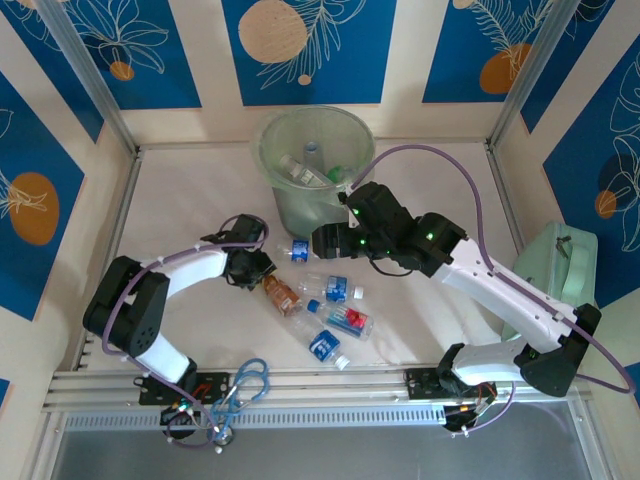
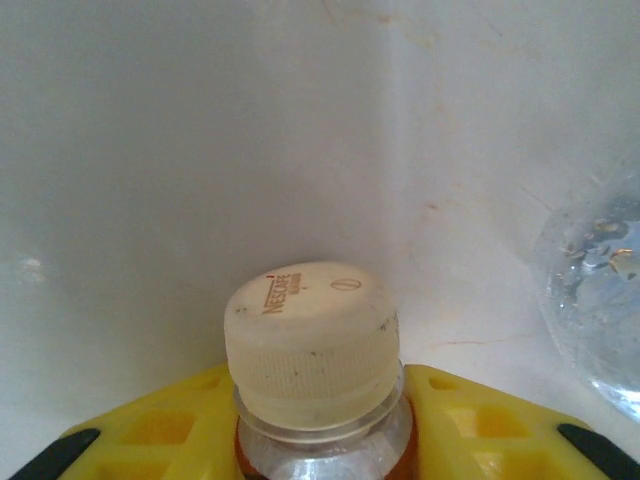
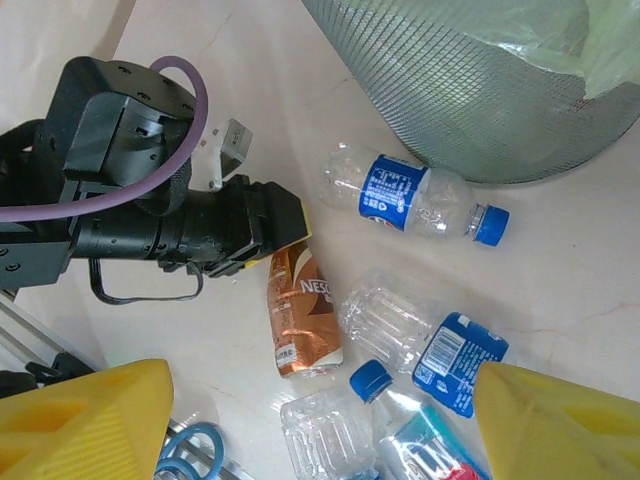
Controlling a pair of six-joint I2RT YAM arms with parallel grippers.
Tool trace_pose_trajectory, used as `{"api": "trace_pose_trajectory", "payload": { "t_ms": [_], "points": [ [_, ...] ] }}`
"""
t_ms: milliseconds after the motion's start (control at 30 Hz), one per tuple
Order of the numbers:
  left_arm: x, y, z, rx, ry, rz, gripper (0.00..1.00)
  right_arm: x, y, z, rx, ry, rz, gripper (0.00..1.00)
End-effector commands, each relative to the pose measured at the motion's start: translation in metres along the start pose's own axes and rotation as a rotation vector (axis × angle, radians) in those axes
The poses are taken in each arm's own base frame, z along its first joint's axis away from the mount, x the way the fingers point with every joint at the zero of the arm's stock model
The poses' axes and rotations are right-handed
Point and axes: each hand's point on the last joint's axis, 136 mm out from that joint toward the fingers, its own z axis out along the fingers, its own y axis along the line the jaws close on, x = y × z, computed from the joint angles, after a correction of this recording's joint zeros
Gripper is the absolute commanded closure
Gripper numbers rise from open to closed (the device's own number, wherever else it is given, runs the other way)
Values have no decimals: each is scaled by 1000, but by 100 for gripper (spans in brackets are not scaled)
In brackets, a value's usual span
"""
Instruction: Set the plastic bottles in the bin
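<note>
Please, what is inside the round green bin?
Inside the bin lie a clear bottle, a green bottle and perhaps more. They overlap, so the exact number and the bin's bottom are hidden.

In the left wrist view, the bottom edge cuts off the brown bottle [image 2: 310,345] just below its neck. It also crops the 2 yellow fingers [image 2: 150,432] of the left gripper [image 2: 320,450]. At the right edge a clear bottle [image 2: 600,300] is blurred and half out of frame.

In the right wrist view, the brown bottle's cap end is hidden under the left gripper. The bin [image 3: 480,80] runs off the top and right edges. A ribbed bottle [image 3: 325,440], a red-labelled bottle [image 3: 440,465] and a blue loop [image 3: 185,455] are cropped along the bottom.

In the top view, the bin's cloudy wall blurs the bottles inside [image 1: 305,170], too vague to count. The green box [image 1: 565,265] is clear of the right edge.
</note>
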Motion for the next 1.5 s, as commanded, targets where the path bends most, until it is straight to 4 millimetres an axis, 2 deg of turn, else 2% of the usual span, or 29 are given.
{"api": "trace_pose_trajectory", "payload": {
  "t_ms": [0,167,467,600,700,833,967,1067,1333,1467],
  "points": [
    [-8,-17,-15,48,-41,23,65,-3,-3,-8,2,-24,20,21],
    [-25,-39,-52,163,-125,45,69,-6,4,-14,-30,-36,27,21],
    [-47,-87,-151,484,-272,90,74,-17,30,-33,-166,-64,45,21],
    [-52,-97,-190,636,-319,51,76,-21,49,-39,-267,-58,60,20],
    [-54,-100,-211,711,-335,31,78,-22,63,-41,-339,-39,68,19],
    [-51,-114,-245,879,-344,31,79,-22,85,-41,-452,7,78,14],
    [-44,-131,-276,1067,-335,40,79,-25,96,-36,-512,45,100,10],
    [-40,-143,-295,1205,-314,43,79,-27,103,-31,-537,64,104,8],
    [-29,-160,-318,1377,-242,93,82,-37,101,-23,-513,62,95,5],
    [-22,-166,-336,1488,-235,150,83,-43,110,-27,-598,74,108,4]
  ]
}}
